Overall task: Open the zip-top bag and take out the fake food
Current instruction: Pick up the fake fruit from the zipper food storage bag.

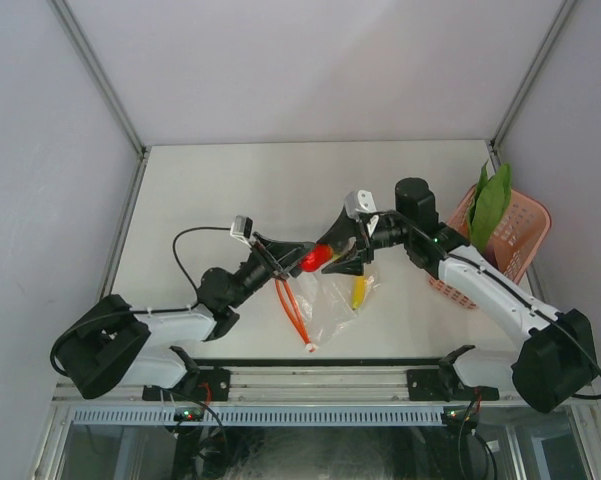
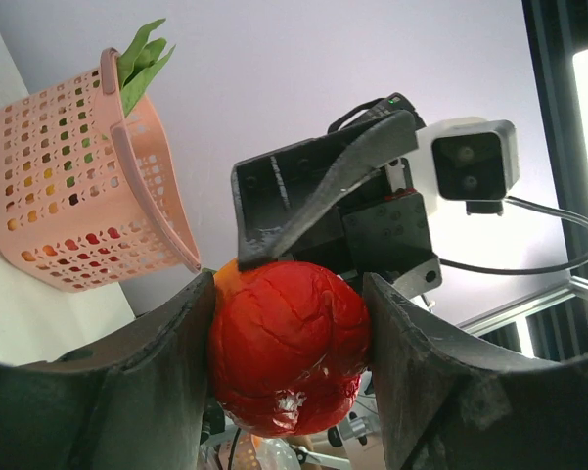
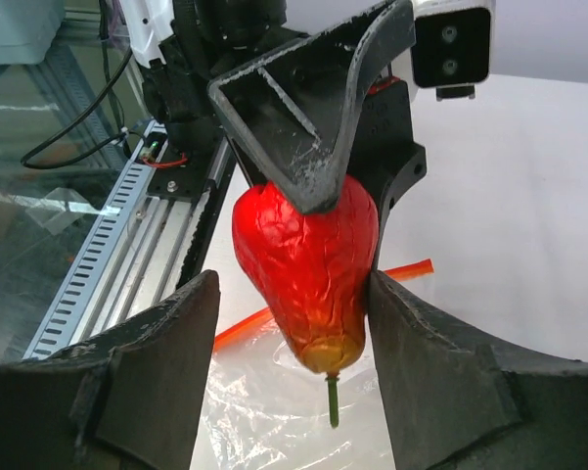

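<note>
1 red fruit (image 2: pixel 290 357) in L tool (image 2: pixel 290 294)

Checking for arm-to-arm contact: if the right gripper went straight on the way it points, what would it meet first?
The red fruit, sitting between the jaws of the right gripper and gripped by the left gripper. Just behind it is that gripper's body, though depth is unclear.

- No legible text, brand, number or sign in any view.
- Small white label (image 1: pixel 311 347) at near end of bag (image 1: pixel 330 302), middle of table: too small to read.
- Any printing on wrist camera housings: not readable.
</note>
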